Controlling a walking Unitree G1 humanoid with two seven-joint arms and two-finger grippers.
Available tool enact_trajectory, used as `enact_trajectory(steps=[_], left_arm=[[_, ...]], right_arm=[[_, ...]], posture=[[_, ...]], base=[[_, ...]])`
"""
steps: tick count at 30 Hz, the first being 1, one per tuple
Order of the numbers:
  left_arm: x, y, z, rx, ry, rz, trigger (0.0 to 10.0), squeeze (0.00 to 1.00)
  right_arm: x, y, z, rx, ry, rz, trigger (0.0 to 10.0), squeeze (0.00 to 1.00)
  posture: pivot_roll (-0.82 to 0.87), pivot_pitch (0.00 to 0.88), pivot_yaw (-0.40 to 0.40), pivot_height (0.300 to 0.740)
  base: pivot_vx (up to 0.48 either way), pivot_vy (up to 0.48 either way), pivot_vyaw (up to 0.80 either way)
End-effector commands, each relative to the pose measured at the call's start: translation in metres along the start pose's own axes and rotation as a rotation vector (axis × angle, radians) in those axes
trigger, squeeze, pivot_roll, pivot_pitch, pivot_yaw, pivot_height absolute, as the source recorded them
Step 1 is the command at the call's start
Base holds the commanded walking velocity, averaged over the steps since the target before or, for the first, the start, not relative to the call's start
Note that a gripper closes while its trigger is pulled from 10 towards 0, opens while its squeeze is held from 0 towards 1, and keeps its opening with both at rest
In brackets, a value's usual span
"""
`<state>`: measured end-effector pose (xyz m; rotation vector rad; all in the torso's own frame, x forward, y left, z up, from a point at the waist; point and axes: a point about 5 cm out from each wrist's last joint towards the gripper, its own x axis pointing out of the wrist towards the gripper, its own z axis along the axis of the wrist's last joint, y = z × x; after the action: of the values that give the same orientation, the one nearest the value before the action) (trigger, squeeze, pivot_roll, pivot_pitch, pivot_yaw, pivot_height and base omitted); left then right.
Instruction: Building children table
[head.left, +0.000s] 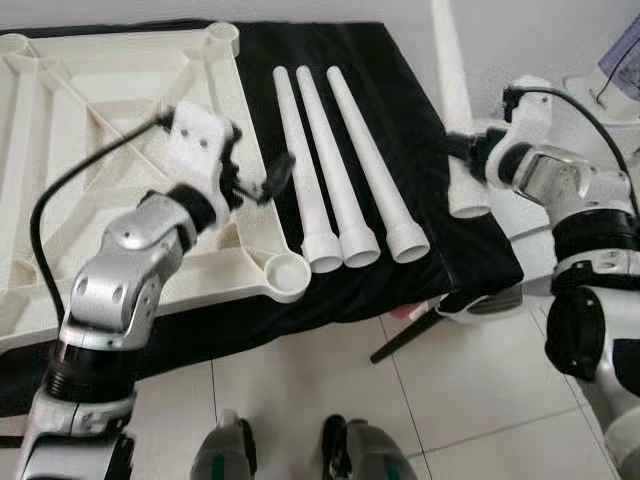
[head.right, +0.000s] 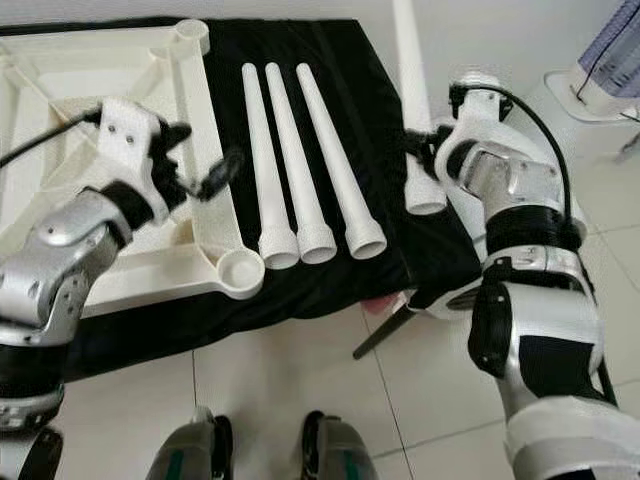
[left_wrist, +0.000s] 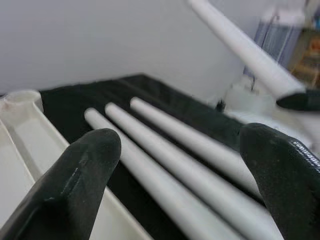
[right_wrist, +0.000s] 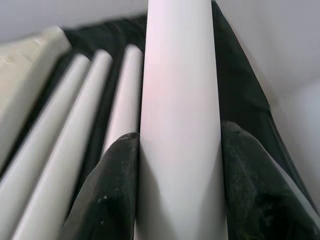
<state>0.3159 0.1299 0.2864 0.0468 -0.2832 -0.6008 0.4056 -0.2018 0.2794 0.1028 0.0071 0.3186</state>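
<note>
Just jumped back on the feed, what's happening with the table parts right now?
The right hand is shut on one long white tapered plastic leg, holding it lifted beside the black cloth-covered surface. Three more white legs lie side by side on that cloth. The white ribbed plastic tabletop rests upside down next to them, its corner sockets empty. The left hand hovers open above the tabletop's edge, holding nothing.

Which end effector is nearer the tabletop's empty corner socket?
Left. The left end effector hovers open just above and behind the corner socket; the right end effector is far across the black cloth, gripping a table leg.
</note>
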Motion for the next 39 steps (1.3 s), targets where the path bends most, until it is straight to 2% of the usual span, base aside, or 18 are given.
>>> enact_trajectory(steps=[1, 2, 5, 6, 7, 8, 9, 12, 17, 18, 22, 25, 27, 28, 29, 31, 39], left_arm=[[0.001, 0.004, 0.002, -0.062, -0.011, 0.009, 10.0, 0.00], [0.003, 0.008, 0.005, -0.088, -0.026, 0.009, 10.0, 0.00], [0.005, 0.010, 0.006, -0.100, -0.029, 0.009, 10.0, 0.01], [0.008, 0.014, 0.006, -0.118, -0.019, 0.011, 10.0, 0.39], [0.008, 0.014, 0.006, -0.118, -0.019, 0.011, 10.0, 0.39], [0.010, 0.016, 0.007, -0.152, -0.027, 0.010, 10.0, 1.00], [0.010, 0.016, 0.007, -0.152, -0.027, 0.010, 10.0, 1.00], [0.018, 0.015, 0.013, -0.235, -0.064, -0.023, 10.0, 1.00], [0.025, 0.016, 0.015, -0.275, -0.047, -0.013, 10.0, 1.00], [0.030, 0.017, 0.016, -0.304, -0.043, -0.004, 10.0, 0.00], [0.037, 0.017, 0.023, -0.371, -0.066, -0.012, 10.0, 0.00], [0.041, 0.017, 0.036, -0.442, -0.107, -0.049, 10.0, 0.00], [0.042, 0.016, 0.039, -0.454, -0.117, -0.062, 10.0, 0.00], [0.044, 0.011, 0.052, -0.519, -0.159, -0.140, 10.0, 0.00], [0.044, 0.011, 0.052, -0.519, -0.159, -0.140, 10.0, 0.00], [0.046, 0.003, 0.063, -0.573, -0.189, -0.227, 10.0, 0.00], [0.051, -0.009, 0.064, -0.603, -0.163, -0.313, 10.0, 0.00]], right_arm=[[-0.002, -0.001, 0.000, -0.010, -0.049, 0.004, 10.0, 0.00], [-0.002, 0.002, -0.002, -0.010, -0.074, 0.011, 10.0, 0.00], [-0.002, 0.005, -0.003, -0.012, -0.098, 0.018, 10.0, 0.00], [-0.002, 0.011, -0.003, -0.006, -0.141, 0.048, 10.0, 0.00], [-0.002, 0.011, -0.003, -0.006, -0.141, 0.048, 10.0, 0.00], [-0.003, 0.019, -0.002, 0.006, -0.192, 0.094, 10.0, 0.00], [-0.003, 0.019, -0.002, 0.006, -0.192, 0.094, 10.0, 0.00], [-0.009, 0.041, 0.002, 0.010, -0.321, 0.233, 10.0, 0.00], [-0.012, 0.052, 0.000, -0.022, -0.366, 0.295, 10.0, 0.00], [-0.013, 0.056, -0.002, -0.022, -0.380, 0.319, 10.0, 0.00], [-0.015, 0.067, -0.007, -0.004, -0.405, 0.380, 10.0, 0.00], [-0.019, 0.077, -0.012, 0.021, -0.421, 0.458, 10.0, 0.00], [-0.020, 0.079, -0.013, 0.018, -0.424, 0.468, 10.0, 0.00], [-0.022, 0.083, -0.015, 0.024, -0.426, 0.504, 10.0, 0.00], [-0.022, 0.083, -0.015, 0.024, -0.426, 0.504, 10.0, 0.00], [-0.023, 0.088, -0.019, 0.022, -0.428, 0.542, 10.0, 0.00], [-0.027, 0.098, -0.024, 0.011, -0.423, 0.625, 10.0, 0.00]], posture=[[0.01, 0.136, -0.066, 0.740], [0.02, 0.133, -0.065, 0.740], [0.02, 0.132, -0.063, 0.740], [0.02, 0.131, -0.062, 0.740], [0.02, 0.131, -0.062, 0.740], [0.02, 0.126, -0.054, 0.740], [0.02, 0.126, -0.054, 0.740], [0.02, 0.122, -0.045, 0.740], [0.03, 0.121, -0.044, 0.740], [0.03, 0.120, -0.040, 0.740], [0.04, 0.118, -0.036, 0.740], [0.05, 0.116, -0.038, 0.740], [0.05, 0.116, -0.038, 0.740], [0.05, 0.113, -0.037, 0.740], [0.05, 0.113, -0.037, 0.740], [0.06, 0.109, -0.037, 0.740], [0.06, 0.106, -0.035, 0.740]], base=[[0.000, 0.000, 0.00], [0.000, 0.000, 0.00], [0.000, 0.000, 0.00], [0.000, 0.000, 0.00], [0.000, 0.000, 0.00], [0.000, 0.000, 0.00], [0.000, 0.000, 0.00], [0.000, 0.000, 0.00], [0.000, 0.000, 0.00], [0.000, 0.000, 0.00], [0.000, 0.000, 0.00], [0.000, 0.000, 0.00], [0.000, 0.000, 0.00], [0.000, 0.000, 0.00], [0.000, 0.000, 0.00], [0.000, 0.000, 0.00], [0.000, 0.000, 0.00]])
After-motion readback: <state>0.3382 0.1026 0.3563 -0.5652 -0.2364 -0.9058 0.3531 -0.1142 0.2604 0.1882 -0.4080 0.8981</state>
